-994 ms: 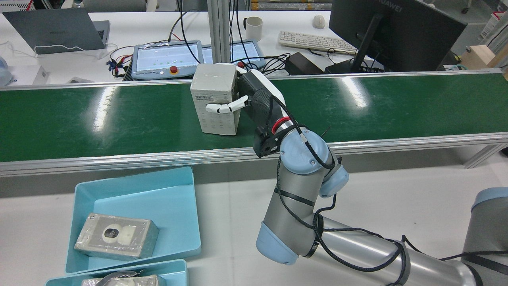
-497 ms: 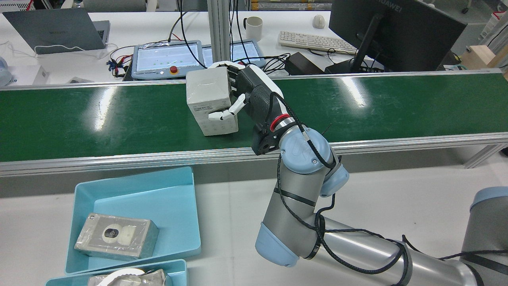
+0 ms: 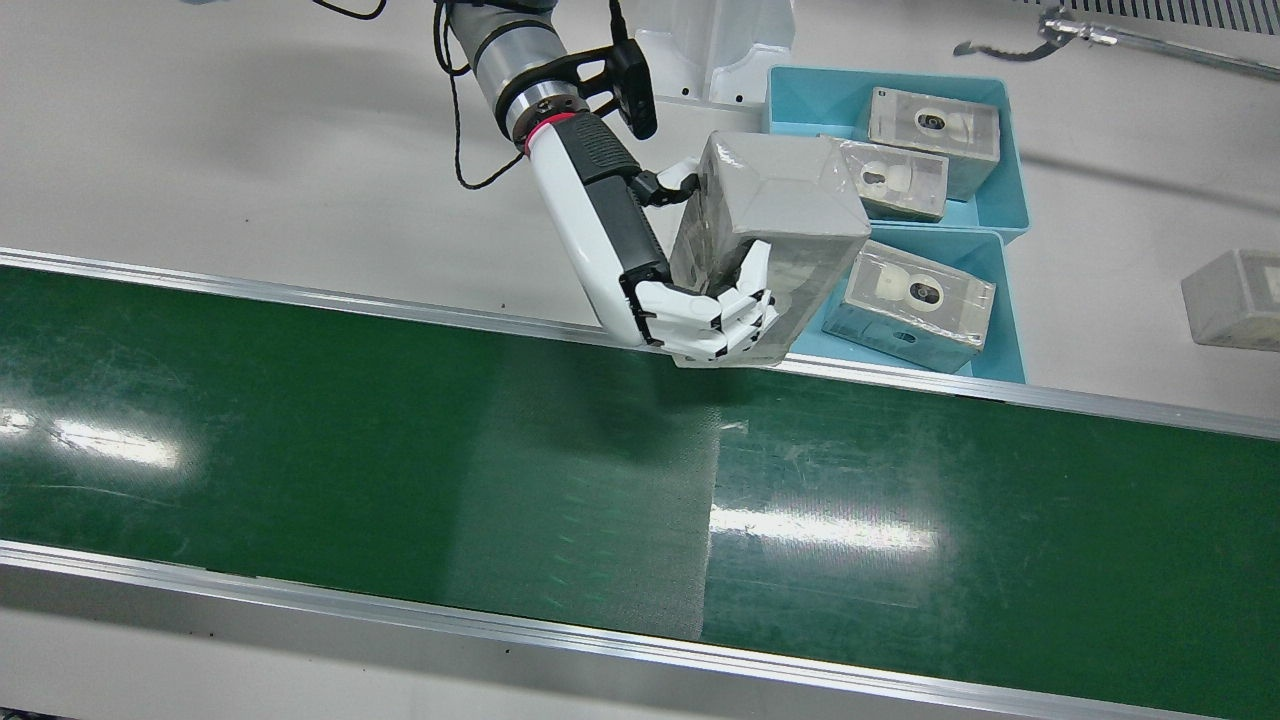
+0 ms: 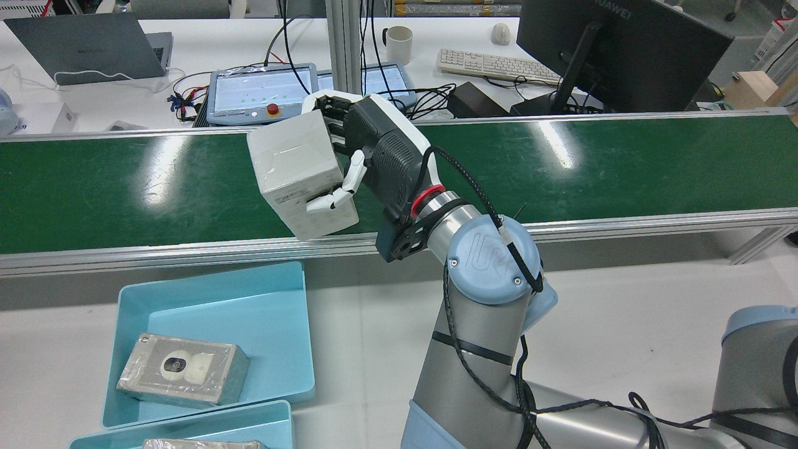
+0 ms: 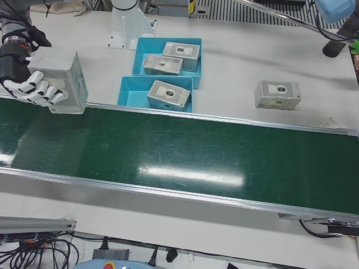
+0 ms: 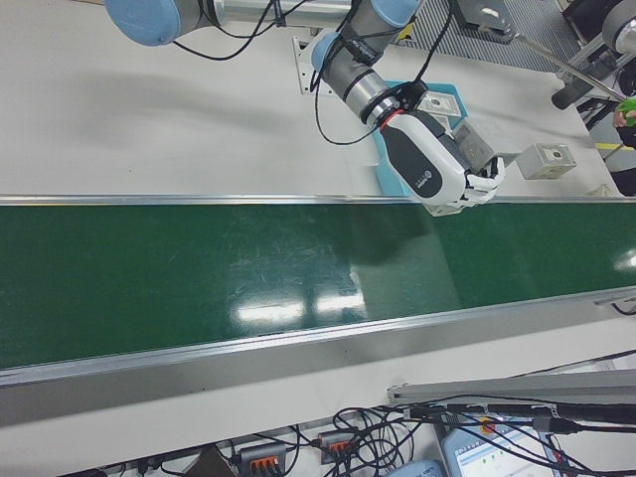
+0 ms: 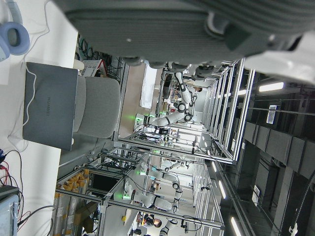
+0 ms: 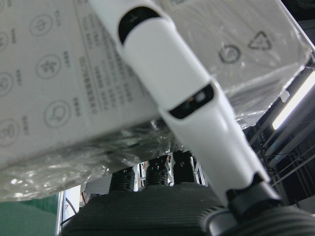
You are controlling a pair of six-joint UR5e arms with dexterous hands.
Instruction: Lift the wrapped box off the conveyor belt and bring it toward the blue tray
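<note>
Right hand (image 4: pixel 368 156) with its fingers (image 3: pixel 715 315) wrapped around the wrapped box (image 4: pixel 299 174), which it holds clear of the conveyor belt (image 4: pixel 124 187). White fingers curl over one broad face of the box; in the rear view another finger presses the opposite side, so the box is clamped between them. The box is tilted, its top leaning away from the arm. In the front view it hangs above the belt's far rail, at the edge of the white counter (image 3: pixel 250 150), just beside the nearer blue tray (image 3: pixel 1000 340).

That tray holds one wrapped box lying flat; a second blue tray (image 3: pixel 800 95) behind it holds two more. Another wrapped box (image 5: pixel 277 94) lies loose on the counter, well apart from the trays.

The right hand view, taken close up, shows a white finger lying across the box's printed, film-covered face.

The left hand itself shows across the top of its own camera view, but whether its fingers are spread or pressed together cannot be told.
</note>
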